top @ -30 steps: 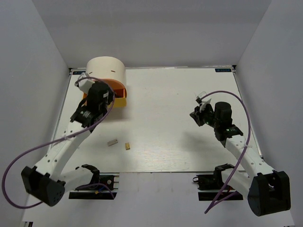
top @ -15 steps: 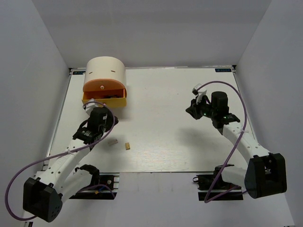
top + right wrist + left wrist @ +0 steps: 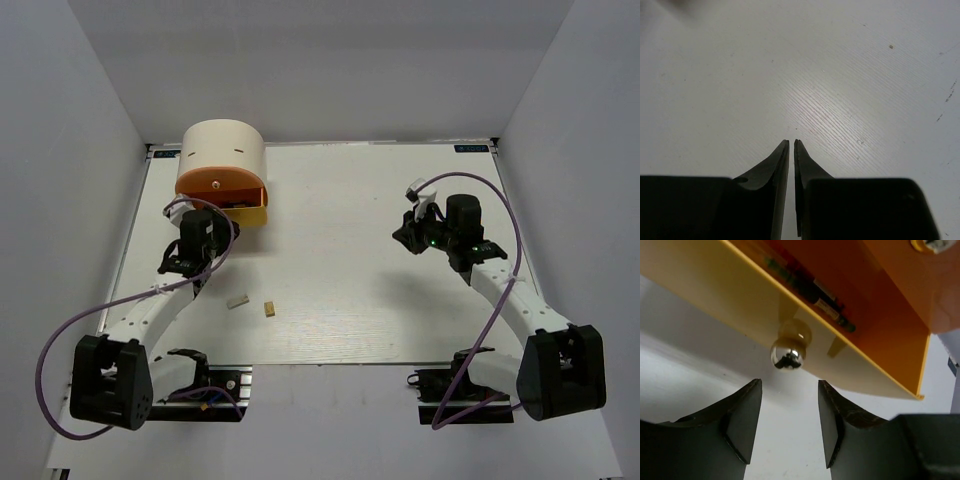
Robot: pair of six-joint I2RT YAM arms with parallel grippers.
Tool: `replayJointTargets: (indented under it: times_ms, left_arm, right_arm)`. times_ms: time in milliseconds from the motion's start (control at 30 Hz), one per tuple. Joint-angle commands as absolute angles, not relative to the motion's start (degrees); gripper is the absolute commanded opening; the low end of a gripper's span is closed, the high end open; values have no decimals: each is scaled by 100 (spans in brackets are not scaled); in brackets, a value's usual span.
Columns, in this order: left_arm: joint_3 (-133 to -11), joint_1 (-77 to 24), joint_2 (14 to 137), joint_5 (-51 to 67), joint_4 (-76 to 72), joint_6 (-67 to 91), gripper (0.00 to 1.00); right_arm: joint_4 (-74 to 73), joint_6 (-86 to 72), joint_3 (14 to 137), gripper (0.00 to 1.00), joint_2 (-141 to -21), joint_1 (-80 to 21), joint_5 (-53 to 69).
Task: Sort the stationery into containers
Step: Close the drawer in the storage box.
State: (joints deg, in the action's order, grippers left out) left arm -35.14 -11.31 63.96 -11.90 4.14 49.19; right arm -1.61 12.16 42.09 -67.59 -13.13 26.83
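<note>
Cream drum (image 3: 222, 148), far left, looks rigid; its yellow tray (image 3: 224, 213), probably light, is best pulled by the small, likely slippery chrome knob (image 3: 788, 354) facing the spread, empty left gripper (image 3: 789, 425); right gripper (image 3: 791, 150) pinched empty; grey block (image 3: 237, 300) and tan block (image 3: 269, 309) lie loose.

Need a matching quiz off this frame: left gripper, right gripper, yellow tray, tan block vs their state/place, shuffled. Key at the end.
Things
1. left gripper
2. right gripper
3. yellow tray
4. tan block

States or places
A. lying loose on the table, beside the grey block
B. shut, holding nothing
C. open, pointed at the shiny knob
D. has dark stationery inside

Pairs: 1-C, 2-B, 3-D, 4-A
</note>
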Motion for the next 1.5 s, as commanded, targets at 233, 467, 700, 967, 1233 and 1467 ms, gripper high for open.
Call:
replayJointTargets:
  times_ms: [233,467,700,967,1233,1467]
  left_arm:
    - [-3762,-738,7022,-633,-518,5080,57]
    - [-3762,-581,7206,-519,-790,5309,57]
    - [-3867,-527,7470,-466,-1037,5502,57]
    - [-4096,-422,7839,-466,-1318,5739,56]
    - [-4201,-422,8024,-413,-1433,5853,56]
    - [-4254,-369,8147,-413,-1485,5854,56]
  right_arm:
    - [-123,1248,4139,15,-6609,-1283,2611]
    - [-176,1266,4192,15,-6697,-1275,2628]
    - [-220,1318,4192,15,-6715,-1292,2610]
    - [-281,1318,4210,15,-6697,-1283,2602]
    - [-325,1327,4227,15,-6697,-1292,2584]
    - [-325,1336,4236,15,-6706,-1292,2584]
